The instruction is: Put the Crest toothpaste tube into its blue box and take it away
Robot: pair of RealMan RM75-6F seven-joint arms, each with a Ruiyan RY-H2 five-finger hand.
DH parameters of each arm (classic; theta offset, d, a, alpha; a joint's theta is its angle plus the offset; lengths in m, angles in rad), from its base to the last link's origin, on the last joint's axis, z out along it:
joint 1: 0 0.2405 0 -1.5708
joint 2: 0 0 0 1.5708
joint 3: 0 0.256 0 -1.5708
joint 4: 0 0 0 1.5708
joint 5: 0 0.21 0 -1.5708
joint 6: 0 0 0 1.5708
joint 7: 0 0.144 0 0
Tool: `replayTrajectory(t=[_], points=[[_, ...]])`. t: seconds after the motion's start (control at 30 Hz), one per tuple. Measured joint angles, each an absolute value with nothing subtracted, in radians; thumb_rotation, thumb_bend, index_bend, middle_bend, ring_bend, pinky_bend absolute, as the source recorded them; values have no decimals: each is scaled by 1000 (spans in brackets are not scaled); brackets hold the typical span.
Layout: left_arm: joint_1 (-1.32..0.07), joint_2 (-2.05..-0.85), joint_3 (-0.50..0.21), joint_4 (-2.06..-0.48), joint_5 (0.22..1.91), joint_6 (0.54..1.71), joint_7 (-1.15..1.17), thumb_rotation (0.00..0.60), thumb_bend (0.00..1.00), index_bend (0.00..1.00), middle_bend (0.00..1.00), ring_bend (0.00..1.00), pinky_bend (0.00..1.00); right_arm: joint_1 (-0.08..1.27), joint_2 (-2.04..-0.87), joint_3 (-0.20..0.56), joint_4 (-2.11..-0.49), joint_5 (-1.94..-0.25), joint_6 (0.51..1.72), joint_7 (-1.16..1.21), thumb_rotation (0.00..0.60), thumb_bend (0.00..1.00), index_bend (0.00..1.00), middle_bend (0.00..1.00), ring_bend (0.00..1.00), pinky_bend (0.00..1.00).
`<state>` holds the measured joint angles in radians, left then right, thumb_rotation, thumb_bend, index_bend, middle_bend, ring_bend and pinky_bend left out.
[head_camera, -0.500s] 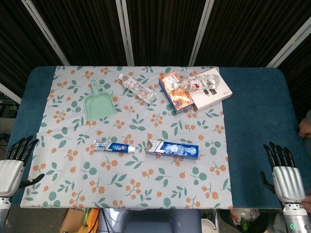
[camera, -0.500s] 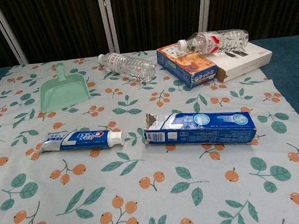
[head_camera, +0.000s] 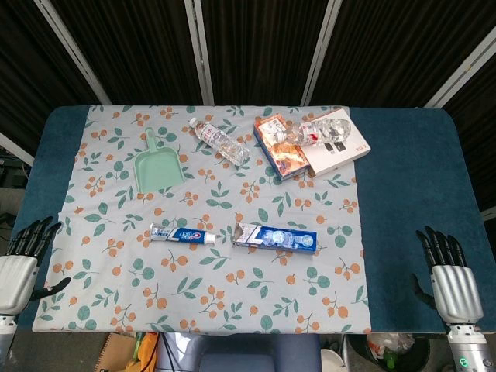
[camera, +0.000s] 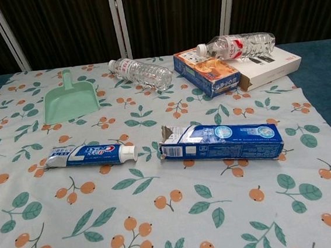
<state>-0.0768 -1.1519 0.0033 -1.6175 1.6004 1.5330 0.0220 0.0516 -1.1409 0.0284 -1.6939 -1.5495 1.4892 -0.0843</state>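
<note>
The Crest toothpaste tube (head_camera: 183, 234) (camera: 91, 155) lies flat on the patterned cloth, its white cap pointing right. Just to its right lies the blue box (head_camera: 276, 237) (camera: 221, 142), on its side with its torn flaps open toward the tube. A small gap separates the two. My left hand (head_camera: 22, 267) hangs at the table's near left corner, fingers spread and holding nothing. Off the near right corner my right hand (head_camera: 452, 284) is the same, fingers apart and empty. Both hands are far from the tube and box and absent from the chest view.
A green dustpan (head_camera: 157, 165) (camera: 71, 98) sits back left. One clear water bottle (head_camera: 222, 141) (camera: 140, 72) lies at the back centre. An orange-blue carton (head_camera: 280, 147) (camera: 211, 72), a white box (head_camera: 341, 147) (camera: 271, 66) and a second bottle (head_camera: 319, 129) (camera: 237, 45) crowd the back right.
My right hand has shifted very slightly left in the head view. The fleshy shape at the right edge is gone. Tube, box and left hand are unmoved.
</note>
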Motion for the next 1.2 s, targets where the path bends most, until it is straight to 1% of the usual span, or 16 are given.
replayTrajectory(t=[0.17,0.37,0.43,0.57,0.67,0.77,0.93,1.03,1.2], points=[[-80,-1153,4,-1616,1599,1524,22,600,9,10,0,6,90,91,-1136,38,-1764,-1529,1413,-88,600,391,0,0,0,0],[-86,-1154,7,-1621,1604,1513,25,600,9,9,0,6,90,200,-1151,79,-1886,-1449,1238,-104,600,391,0,0,0,0],[-87,-1153,8,-1622,1604,1511,23,600,9,10,0,6,90,252,-1175,97,-1934,-1395,1177,-135,600,391,0,0,0,0],[-88,-1147,8,-1627,1593,1501,10,600,9,9,0,6,90,341,-1258,123,-1971,-1316,1106,-246,600,391,0,0,0,0],[-88,-1140,10,-1631,1593,1499,3,600,9,8,0,6,90,396,-1347,146,-1969,-1240,1076,-350,600,391,0,0,0,0],[-89,-1138,11,-1632,1590,1494,-3,600,9,7,0,6,90,459,-1440,171,-1955,-1129,1058,-452,600,389,0,0,0,0],[-92,-1132,10,-1638,1577,1482,-18,600,9,1,0,6,90,569,-1577,214,-1899,-957,1047,-577,600,359,0,0,0,0],[-93,-1129,10,-1641,1572,1476,-23,600,9,0,0,6,90,617,-1632,235,-1850,-898,1047,-610,600,345,0,0,0,0],[-97,-1125,10,-1646,1565,1465,-32,600,9,0,0,6,90,664,-1683,250,-1767,-842,1046,-637,600,340,0,0,0,0]])
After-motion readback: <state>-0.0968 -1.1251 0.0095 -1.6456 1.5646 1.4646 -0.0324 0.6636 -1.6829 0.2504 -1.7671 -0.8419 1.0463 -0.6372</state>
